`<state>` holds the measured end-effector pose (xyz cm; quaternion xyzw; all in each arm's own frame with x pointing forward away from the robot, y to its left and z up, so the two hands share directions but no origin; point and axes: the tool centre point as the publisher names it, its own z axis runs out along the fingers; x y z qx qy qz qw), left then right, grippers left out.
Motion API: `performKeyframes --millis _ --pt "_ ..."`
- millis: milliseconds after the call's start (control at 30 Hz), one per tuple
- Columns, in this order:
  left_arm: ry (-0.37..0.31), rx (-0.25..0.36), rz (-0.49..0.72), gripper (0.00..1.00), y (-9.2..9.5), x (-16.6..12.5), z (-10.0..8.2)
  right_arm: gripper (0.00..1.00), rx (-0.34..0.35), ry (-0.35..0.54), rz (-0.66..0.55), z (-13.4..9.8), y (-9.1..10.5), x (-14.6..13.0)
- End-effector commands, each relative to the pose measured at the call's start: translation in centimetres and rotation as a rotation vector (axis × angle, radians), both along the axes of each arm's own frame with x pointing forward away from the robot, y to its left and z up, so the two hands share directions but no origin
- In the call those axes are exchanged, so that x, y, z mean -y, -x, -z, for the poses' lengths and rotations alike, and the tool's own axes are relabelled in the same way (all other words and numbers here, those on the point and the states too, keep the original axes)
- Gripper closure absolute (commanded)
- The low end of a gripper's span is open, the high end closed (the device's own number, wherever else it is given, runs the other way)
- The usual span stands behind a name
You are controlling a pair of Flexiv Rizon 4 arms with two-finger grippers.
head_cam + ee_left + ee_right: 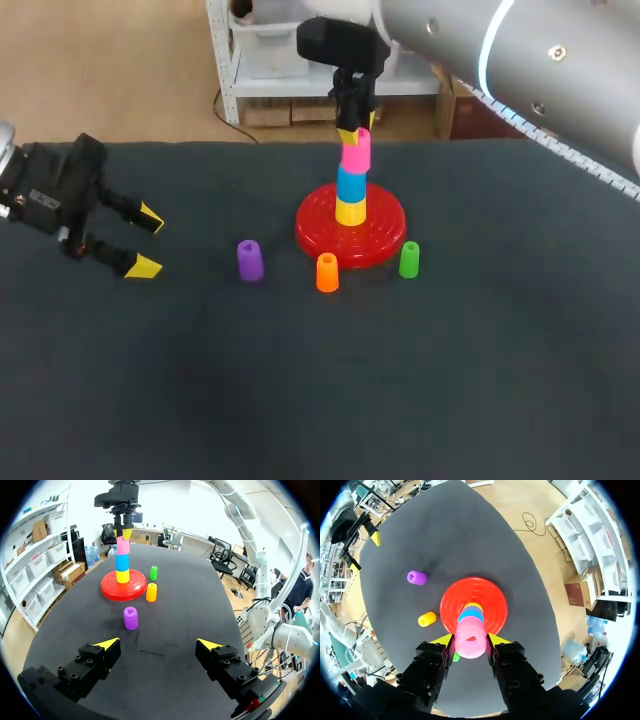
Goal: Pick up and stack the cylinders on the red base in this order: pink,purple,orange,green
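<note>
Dark table [300, 380] — a blue cylinder [351, 184] sits on a yellow cylinder [350, 211].

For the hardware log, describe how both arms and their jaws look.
The right arm is a thick silver-grey tube with a pale blue ring and small screws. Of the left arm only a pale sliver shows. Both sets of jaws are blocky black fingers with screw holes, ending in bright yellow wedge tips.
</note>
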<state>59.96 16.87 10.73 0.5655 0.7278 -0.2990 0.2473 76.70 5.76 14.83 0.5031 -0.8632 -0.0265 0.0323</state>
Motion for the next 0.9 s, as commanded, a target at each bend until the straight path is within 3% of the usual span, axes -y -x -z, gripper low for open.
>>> performKeyframes --millis 33,200,433,700,900 --pt "0.003 0.003 0.001 0.00 0.0 -0.1 0.1 1.00 -0.006 0.014 0.006 0.5 -1.5 -0.6" --pt "0.003 0.003 0.001 0.00 0.0 -0.1 0.1 1.00 0.016 0.014 0.003 0.9 -2.2 -1.1" --pt "0.003 0.003 0.001 0.00 0.0 -0.1 0.1 1.00 -0.009 0.004 -0.031 1.2 -2.5 -2.1" --pt "0.003 0.003 0.001 0.00 0.0 -0.1 0.1 1.00 -0.037 0.009 -0.019 1.5 -0.3 -1.6" --pt "0.003 0.003 0.001 0.00 0.0 -0.1 0.1 1.00 0.001 0.036 0.003 1.4 0.4 -1.6"
